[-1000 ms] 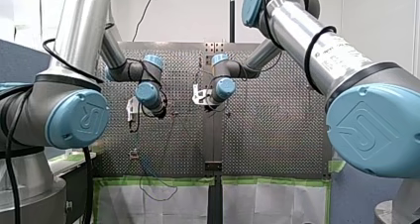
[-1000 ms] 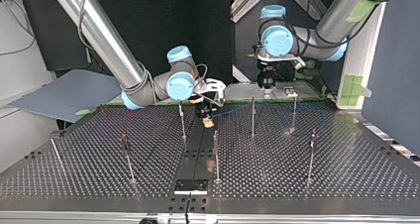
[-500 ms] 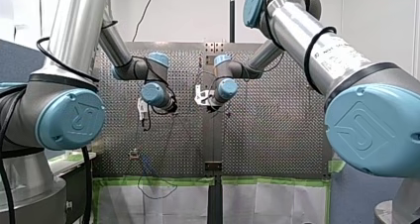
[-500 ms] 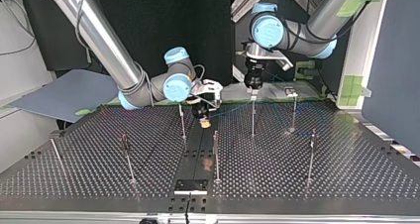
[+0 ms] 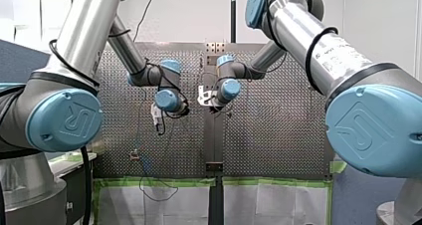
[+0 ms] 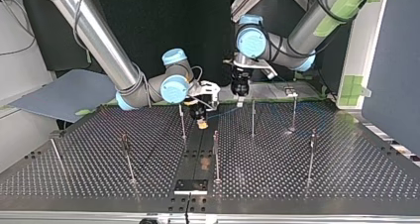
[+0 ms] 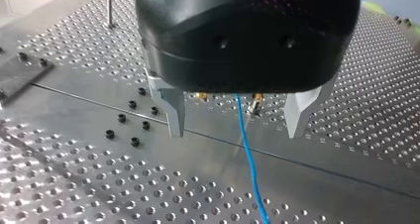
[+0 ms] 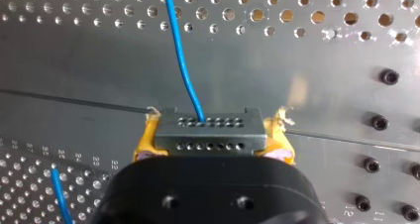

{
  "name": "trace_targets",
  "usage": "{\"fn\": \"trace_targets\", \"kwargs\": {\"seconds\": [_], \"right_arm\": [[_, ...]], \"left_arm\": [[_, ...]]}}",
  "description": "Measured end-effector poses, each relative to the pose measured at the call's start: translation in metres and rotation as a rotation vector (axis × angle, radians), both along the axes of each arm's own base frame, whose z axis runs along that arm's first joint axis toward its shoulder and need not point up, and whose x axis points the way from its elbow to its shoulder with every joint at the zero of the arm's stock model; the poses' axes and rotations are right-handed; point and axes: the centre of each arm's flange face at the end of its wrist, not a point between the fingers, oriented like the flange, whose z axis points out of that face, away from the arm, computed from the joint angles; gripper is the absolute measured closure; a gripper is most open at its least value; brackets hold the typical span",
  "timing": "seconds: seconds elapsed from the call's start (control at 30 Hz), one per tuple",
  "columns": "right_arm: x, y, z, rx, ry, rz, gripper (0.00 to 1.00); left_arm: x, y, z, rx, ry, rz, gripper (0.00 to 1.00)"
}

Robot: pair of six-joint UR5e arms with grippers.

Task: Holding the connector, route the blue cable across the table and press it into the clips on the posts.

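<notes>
In the right wrist view my right gripper (image 8: 210,140) is shut, yellow pads (image 8: 144,143) on both sides of a grey metal connector (image 8: 208,131). The blue cable (image 8: 182,60) leaves the connector's face and runs ahead over the plate. In the left wrist view my left gripper (image 7: 238,131) is open, its metal fingers (image 7: 174,110) wide apart. The blue cable (image 7: 249,159) passes between them without touching either. In the top view my right gripper (image 6: 201,123) hovers low near the table's middle. My left gripper (image 6: 240,99) hangs just behind a thin post (image 6: 252,117).
Several thin upright posts stand on the perforated table (image 6: 307,194), among them one post (image 6: 183,120) beside my right gripper and another post (image 6: 216,152) in front of it. A dark plate (image 6: 191,186) lies at the near edge. Small black bolts (image 7: 133,130) dot the centre strip.
My left arm has swung toward the table's middle, leftward in the top view, and now hangs over the cable. My right gripper has shifted slightly with the connector still held.
</notes>
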Motion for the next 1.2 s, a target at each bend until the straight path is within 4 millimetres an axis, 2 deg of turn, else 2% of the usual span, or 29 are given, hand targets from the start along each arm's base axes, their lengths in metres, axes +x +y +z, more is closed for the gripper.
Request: {"fn": "trace_targets", "kwargs": {"seconds": [0.8, 1.03, 1.1, 1.13, 1.17, 1.2], "right_arm": [[0.000, 0.000, 0.000, -0.001, -0.002, 0.002, 1.00], [0.001, -0.001, 0.000, -0.003, -0.004, 0.003, 1.00], [0.001, -0.001, 0.000, -0.004, -0.004, 0.002, 1.00], [0.001, -0.001, 0.000, -0.004, -0.004, 0.002, 1.00], [0.001, -0.001, 0.001, -0.004, -0.005, 0.002, 1.00], [0.001, -0.001, 0.001, -0.004, -0.005, 0.002, 1.00]], "left_arm": [[0.073, -0.013, -0.043, -0.016, 0.046, 0.050, 0.00], [0.090, -0.019, -0.038, -0.025, 0.022, 0.056, 0.00], [0.091, -0.019, -0.037, -0.024, 0.018, 0.061, 0.24], [0.091, -0.020, -0.036, -0.023, 0.017, 0.063, 0.24], [0.091, -0.020, -0.036, -0.021, 0.017, 0.065, 0.44], [0.091, -0.020, -0.036, -0.020, 0.016, 0.068, 0.51]]}}
